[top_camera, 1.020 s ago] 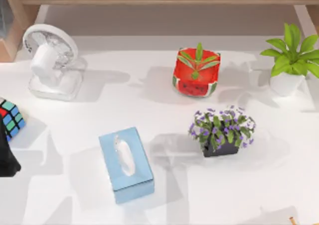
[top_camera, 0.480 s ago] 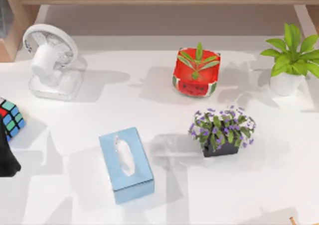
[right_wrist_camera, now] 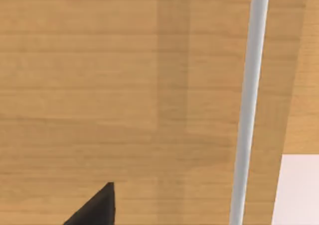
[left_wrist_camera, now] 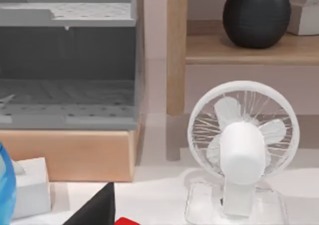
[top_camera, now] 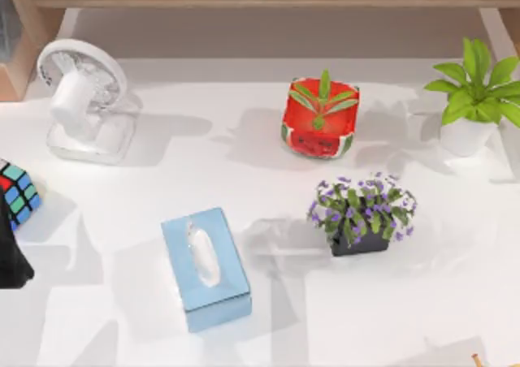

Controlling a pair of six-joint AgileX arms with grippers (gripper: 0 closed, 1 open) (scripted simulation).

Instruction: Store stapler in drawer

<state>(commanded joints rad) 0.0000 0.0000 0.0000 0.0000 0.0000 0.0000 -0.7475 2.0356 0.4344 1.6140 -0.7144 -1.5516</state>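
A sliver of the glossy red stapler [left_wrist_camera: 127,221] shows at the lower edge of the left wrist view, right beside one black finger [left_wrist_camera: 97,210] of my left gripper. I cannot tell whether the finger touches it. Beyond them stands the grey drawer [left_wrist_camera: 65,105], open and showing its perforated inside, set on a wooden base. In the top view a black part of my left arm [top_camera: 11,261] sits at the table's far left edge. One black finger [right_wrist_camera: 94,207] of my right gripper hangs in front of a wooden panel.
A white fan [top_camera: 81,99], a colour cube [top_camera: 16,192], a blue tissue box [top_camera: 205,268], a watermelon pot [top_camera: 319,119], purple flowers [top_camera: 361,213] and a green plant [top_camera: 475,99] stand on the white table. A black vase [left_wrist_camera: 256,16] sits on a shelf.
No object on the table has moved. Only the faint shadows across the table's middle and front have shifted a little.
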